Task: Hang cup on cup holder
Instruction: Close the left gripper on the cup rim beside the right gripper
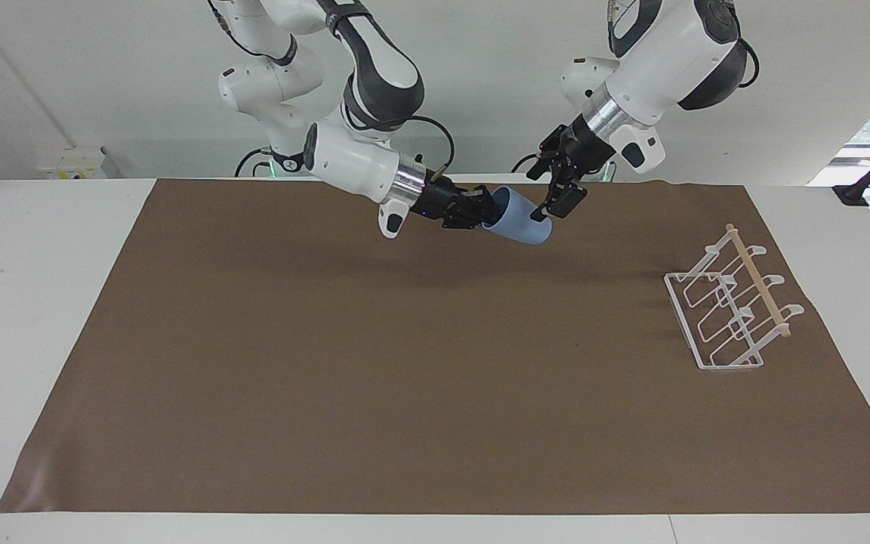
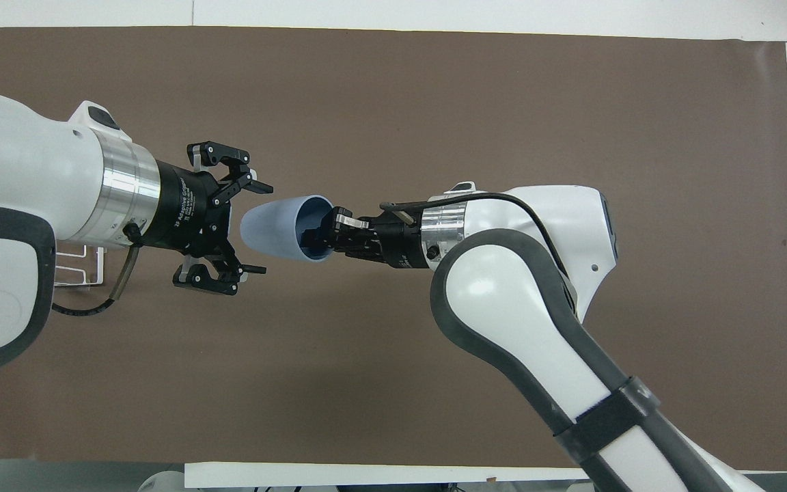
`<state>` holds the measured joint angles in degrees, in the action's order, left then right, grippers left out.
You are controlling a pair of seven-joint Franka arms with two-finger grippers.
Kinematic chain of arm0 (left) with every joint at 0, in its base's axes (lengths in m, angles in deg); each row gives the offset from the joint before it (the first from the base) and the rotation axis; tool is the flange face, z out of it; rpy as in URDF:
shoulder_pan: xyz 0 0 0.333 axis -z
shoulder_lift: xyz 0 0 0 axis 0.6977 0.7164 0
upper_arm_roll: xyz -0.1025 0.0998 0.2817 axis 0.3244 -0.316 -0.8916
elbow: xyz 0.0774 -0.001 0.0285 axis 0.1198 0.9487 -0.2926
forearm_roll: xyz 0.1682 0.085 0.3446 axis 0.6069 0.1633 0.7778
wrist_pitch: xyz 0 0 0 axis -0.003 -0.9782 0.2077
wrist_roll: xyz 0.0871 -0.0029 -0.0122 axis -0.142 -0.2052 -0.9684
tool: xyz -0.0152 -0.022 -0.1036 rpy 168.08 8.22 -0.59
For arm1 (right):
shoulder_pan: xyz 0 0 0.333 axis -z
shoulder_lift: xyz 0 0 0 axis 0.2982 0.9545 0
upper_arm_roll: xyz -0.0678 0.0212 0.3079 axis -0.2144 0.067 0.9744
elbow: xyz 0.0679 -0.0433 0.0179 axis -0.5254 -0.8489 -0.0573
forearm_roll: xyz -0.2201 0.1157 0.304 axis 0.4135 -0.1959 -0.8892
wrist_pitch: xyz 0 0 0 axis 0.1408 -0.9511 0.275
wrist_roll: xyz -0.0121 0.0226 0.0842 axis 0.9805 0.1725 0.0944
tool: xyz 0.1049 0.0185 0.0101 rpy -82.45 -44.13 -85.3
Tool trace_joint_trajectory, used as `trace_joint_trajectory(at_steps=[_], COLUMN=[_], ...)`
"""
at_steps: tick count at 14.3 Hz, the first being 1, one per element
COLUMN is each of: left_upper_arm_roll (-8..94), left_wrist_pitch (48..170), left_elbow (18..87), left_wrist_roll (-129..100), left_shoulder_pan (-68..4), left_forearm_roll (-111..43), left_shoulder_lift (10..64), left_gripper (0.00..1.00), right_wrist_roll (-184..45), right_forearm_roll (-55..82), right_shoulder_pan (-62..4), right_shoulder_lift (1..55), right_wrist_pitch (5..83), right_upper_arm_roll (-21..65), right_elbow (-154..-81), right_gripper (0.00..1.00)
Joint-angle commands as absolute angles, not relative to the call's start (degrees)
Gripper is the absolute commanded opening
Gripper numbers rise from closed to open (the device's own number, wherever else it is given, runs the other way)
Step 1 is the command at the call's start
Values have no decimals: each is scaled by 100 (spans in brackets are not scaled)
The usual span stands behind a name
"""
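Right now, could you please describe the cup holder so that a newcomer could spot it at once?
On the brown mat, look toward the left arm's end. The cup holder stands there alone: a white wire rack with looped prongs and a light wooden rod across its top.
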<state>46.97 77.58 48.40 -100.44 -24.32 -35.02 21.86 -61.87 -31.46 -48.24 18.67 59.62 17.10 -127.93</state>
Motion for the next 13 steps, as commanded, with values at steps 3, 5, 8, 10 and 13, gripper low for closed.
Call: trace_joint_trajectory(at_steps=[3,5,8,10,13], left_upper_arm_roll=[4667,4658,4649,4649,4649], left_wrist_pitch=[8514,8690,8743,8708,8673], left_elbow=[5372,5372,5381,5372,5364], left_wrist_roll=[-10065,-10074,-9542,-9423,-9441], left_shoulder_pan=[-2192,-2095,-1886,-1875,-1884], left_forearm_roll=[-3622,-3710,-3632,-3666,-3684], left_shoulder_lift=[2244,2350,2350,2350,2359], left_gripper=[100,98,0,0,0], right_wrist_roll=[-6149,-6149,-6149,-6149,-5868], right_forearm_roll=[-3285,-3285,-3294,-3285,-3285], right_shoulder_pan=[-4855,-4846,-4837,-4837,-4855], right_shoulder_lift=[1755,1755,1755,1755,1755], right_wrist_pitch=[5987,5987,5987,5987,6180], right_upper_arm_roll=[1679,1679,1679,1679,1679], right_elbow=[-12909,-12909,-12909,-12909,-12900], right_gripper=[0,0,0,0,34])
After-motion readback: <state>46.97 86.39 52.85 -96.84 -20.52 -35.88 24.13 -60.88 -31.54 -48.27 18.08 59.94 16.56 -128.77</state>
